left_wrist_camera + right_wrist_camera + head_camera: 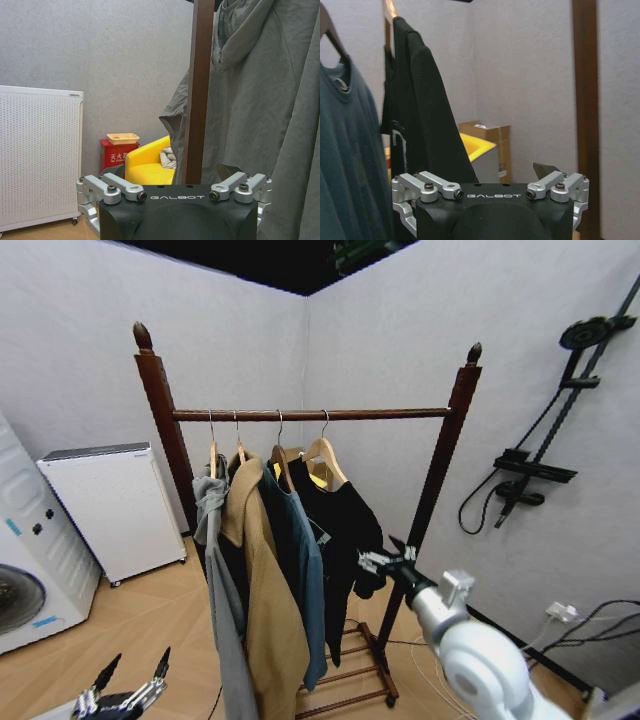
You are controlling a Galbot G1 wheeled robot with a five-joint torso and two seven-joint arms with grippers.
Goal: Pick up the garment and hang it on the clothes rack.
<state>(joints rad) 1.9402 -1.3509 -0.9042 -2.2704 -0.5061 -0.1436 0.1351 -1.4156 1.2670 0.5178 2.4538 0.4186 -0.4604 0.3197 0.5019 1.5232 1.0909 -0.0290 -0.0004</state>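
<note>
Hanging on the clothes rack already: the garment, black tee on its light wooden hanger, hook over the bar, last in the row toward the right post. Next to it on the bar sit a teal shirt, the tan coat and the grey hoodie. My right gripper is just beside the tee's lower sleeve, fingers spread wide, nothing between them; can't tell whether a fingertip brushes the fabric. From the right wrist the tee hangs free in front of the open jaws. My left gripper is parked in the air at about the height of the hanging clothes, well apart from the rack, also spread open and empty. My read: pick and hang look done, the hanger seems seated. What's left, I'd say, is only clearing my right arm without snagging the sleeve.
</note>
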